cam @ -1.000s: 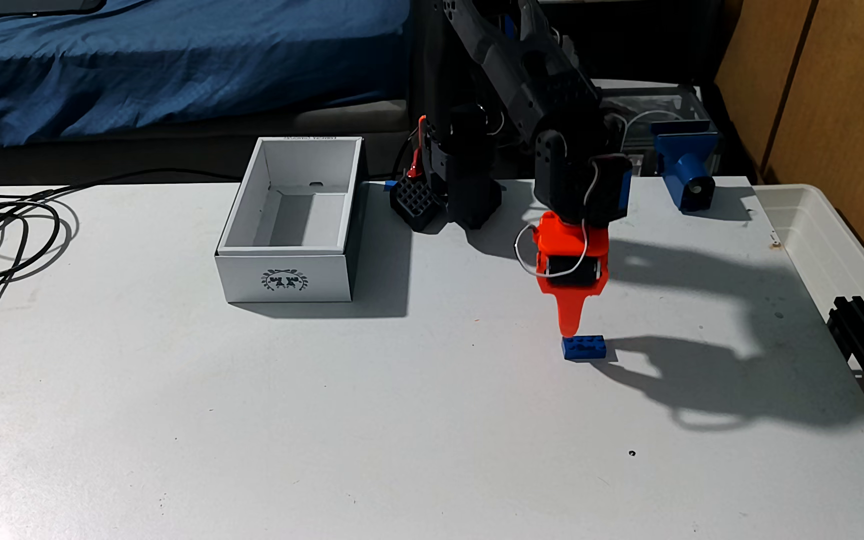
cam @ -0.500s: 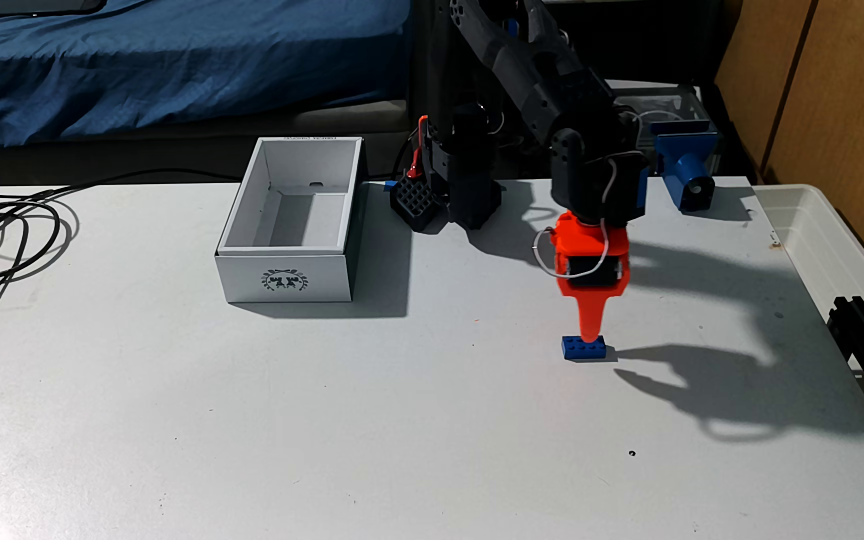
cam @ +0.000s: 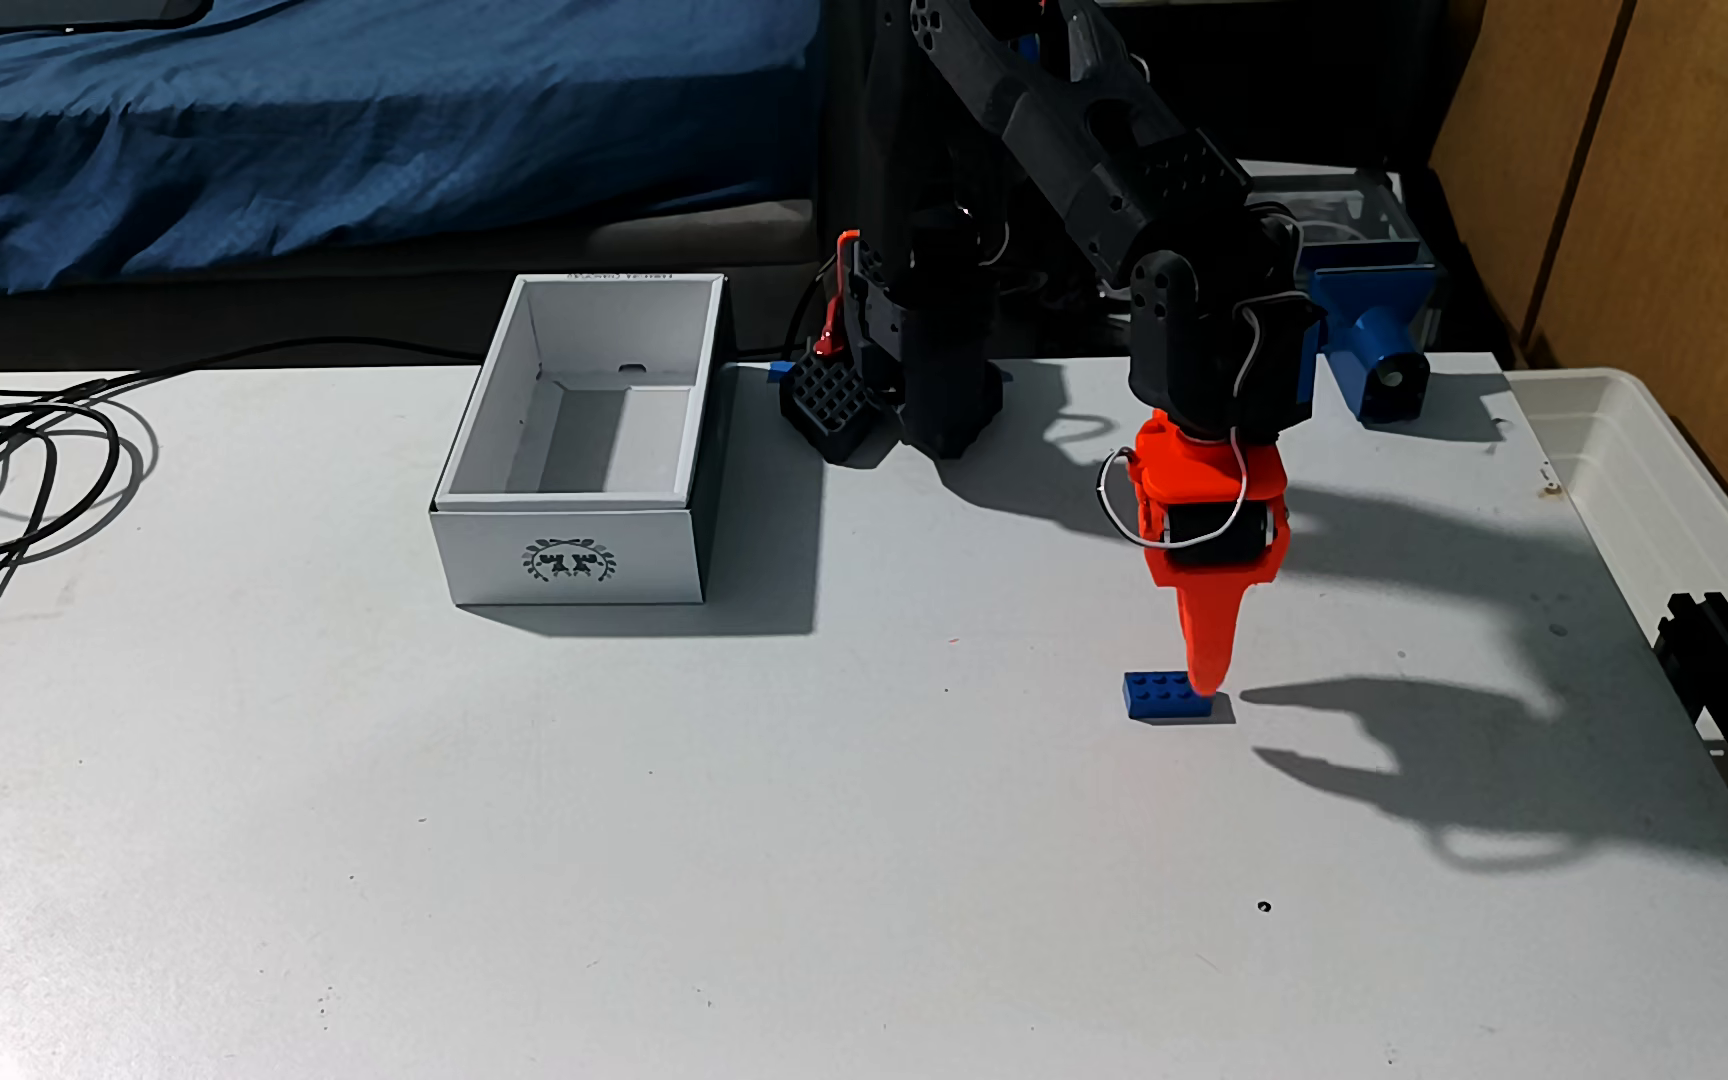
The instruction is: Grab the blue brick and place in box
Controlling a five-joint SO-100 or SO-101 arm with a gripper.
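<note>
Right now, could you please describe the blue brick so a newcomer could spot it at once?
On the white table, look right of the white box, beneath the orange claw. The blue brick lies flat there, small and studded, unlike the bigger blue cylindrical mount at the table's far edge.

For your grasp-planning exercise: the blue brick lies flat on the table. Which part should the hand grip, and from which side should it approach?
Grip the blue brick across its two long side walls, coming straight down from above. It lies flat, studs up, long axis running left-right in the fixed view, so its narrow width probably suits the hand, now at its right end; centre it first.
</note>
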